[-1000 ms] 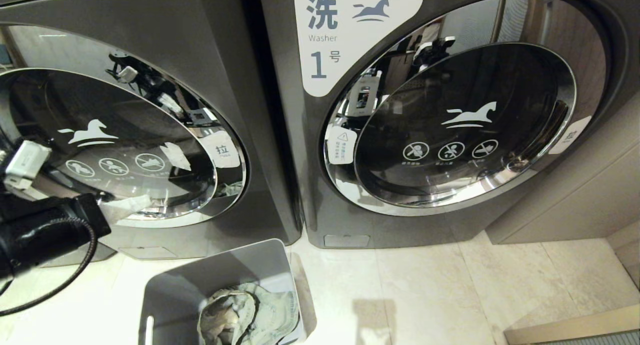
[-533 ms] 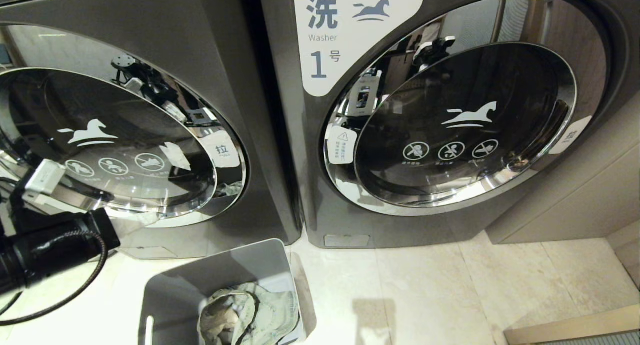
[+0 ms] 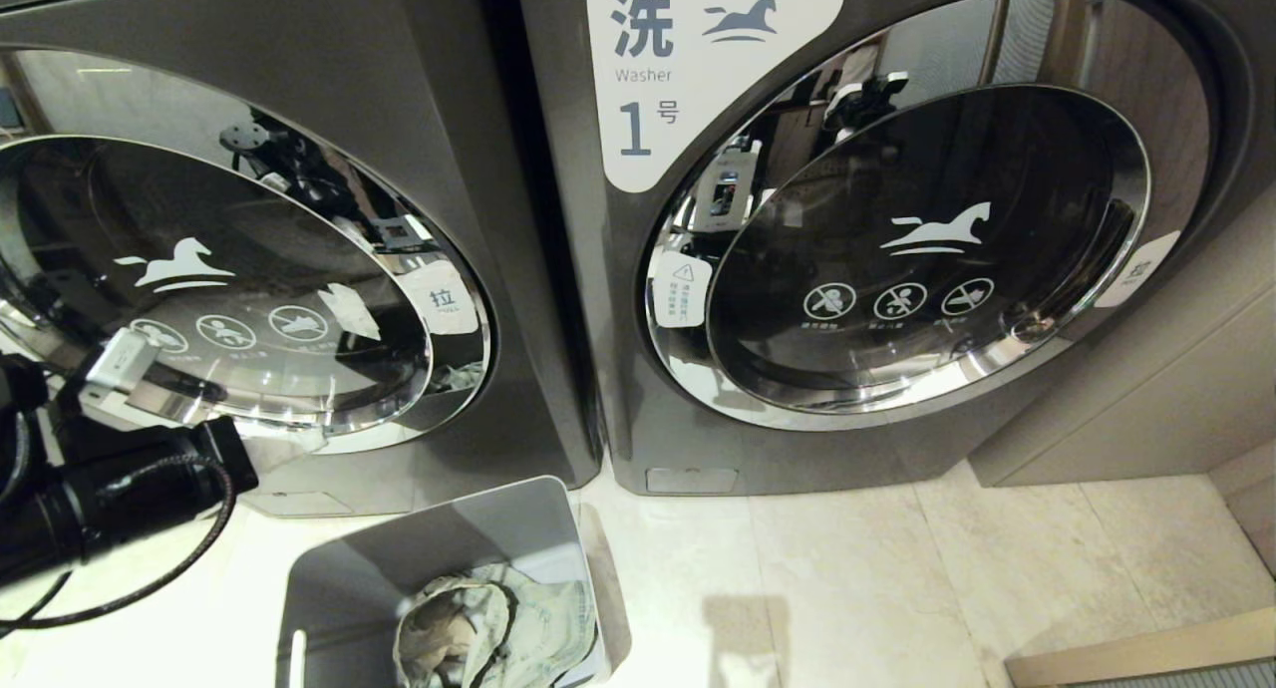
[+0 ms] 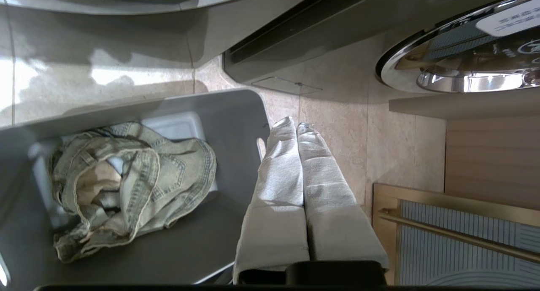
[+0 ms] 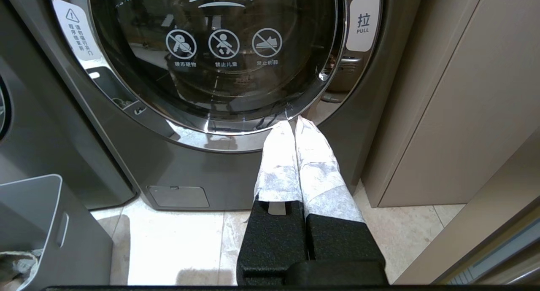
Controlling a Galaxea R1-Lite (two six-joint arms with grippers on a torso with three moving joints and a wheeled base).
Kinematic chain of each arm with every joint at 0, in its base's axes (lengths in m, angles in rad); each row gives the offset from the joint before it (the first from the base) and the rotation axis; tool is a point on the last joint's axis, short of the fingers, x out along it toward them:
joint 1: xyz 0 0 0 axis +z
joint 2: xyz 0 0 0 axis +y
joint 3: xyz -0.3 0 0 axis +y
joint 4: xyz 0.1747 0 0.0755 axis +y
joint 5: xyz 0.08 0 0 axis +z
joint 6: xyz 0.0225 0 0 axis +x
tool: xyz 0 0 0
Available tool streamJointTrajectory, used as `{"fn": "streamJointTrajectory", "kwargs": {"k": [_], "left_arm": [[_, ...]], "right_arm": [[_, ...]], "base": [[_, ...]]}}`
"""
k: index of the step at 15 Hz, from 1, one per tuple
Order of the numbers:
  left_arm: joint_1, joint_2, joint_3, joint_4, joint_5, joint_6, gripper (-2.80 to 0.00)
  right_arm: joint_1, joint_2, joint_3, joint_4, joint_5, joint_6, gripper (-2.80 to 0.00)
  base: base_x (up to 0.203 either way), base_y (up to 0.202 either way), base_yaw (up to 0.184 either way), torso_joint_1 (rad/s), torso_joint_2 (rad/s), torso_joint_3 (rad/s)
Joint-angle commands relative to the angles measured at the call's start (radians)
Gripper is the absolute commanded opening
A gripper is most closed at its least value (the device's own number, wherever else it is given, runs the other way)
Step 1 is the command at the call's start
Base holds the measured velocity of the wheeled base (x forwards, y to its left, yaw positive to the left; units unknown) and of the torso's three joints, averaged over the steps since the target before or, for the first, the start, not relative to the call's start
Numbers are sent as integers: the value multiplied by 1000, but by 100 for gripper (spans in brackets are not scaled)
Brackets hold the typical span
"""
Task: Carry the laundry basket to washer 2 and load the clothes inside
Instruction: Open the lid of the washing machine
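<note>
The grey laundry basket (image 3: 439, 533) stands on the floor in front of the left washer (image 3: 219, 289), which I take for washer 2; its round door is closed and its number label is out of view. The clothes (image 3: 488, 628), faded grey-green denim, lie bundled inside the basket (image 4: 228, 109). My left arm (image 3: 120, 489) reaches in from the left edge. My left gripper (image 4: 295, 124) is shut and empty, held well above the basket by the left washer, apart from the clothes (image 4: 126, 177). My right gripper (image 5: 294, 123) is shut and empty, parked low.
The washer marked 1 (image 3: 897, 249) stands on the right with its door (image 5: 211, 50) closed, just ahead of my right gripper. A beige cabinet (image 3: 1146, 389) flanks it. Pale floor tiles (image 3: 847, 568) spread to the right of the basket. A wooden frame (image 4: 422, 223) lies at the far right.
My left arm has sunk and swung to the right, toward the basket. The basket, the clothes, both washer doors and the right arm have stayed put.
</note>
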Motion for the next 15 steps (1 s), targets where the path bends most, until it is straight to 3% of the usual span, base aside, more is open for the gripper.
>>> {"fn": "streamJointTrajectory", "kwargs": {"k": [1, 2, 6, 10, 15], "left_arm": [[0, 20, -3, -3, -4, -3, -280], [0, 31, -12, -4, -5, -3, 0], [0, 123, -68, -50, -15, -7, 0], [0, 194, -106, -199, -115, -7, 0], [-3, 182, -127, -270, -139, -4, 0]], "right_arm": [[0, 2, 40, -2, 0, 0, -280], [0, 2, 40, -2, 0, 0, -280], [2, 2, 40, -2, 0, 0, -280], [0, 2, 40, -2, 0, 0, -280], [0, 2, 40, -2, 0, 0, -280]], "base": [[0, 0, 0, 0, 0, 0], [0, 0, 0, 0, 0, 0], [0, 0, 0, 0, 0, 0], [0, 0, 0, 0, 0, 0], [0, 0, 0, 0, 0, 0]]}}
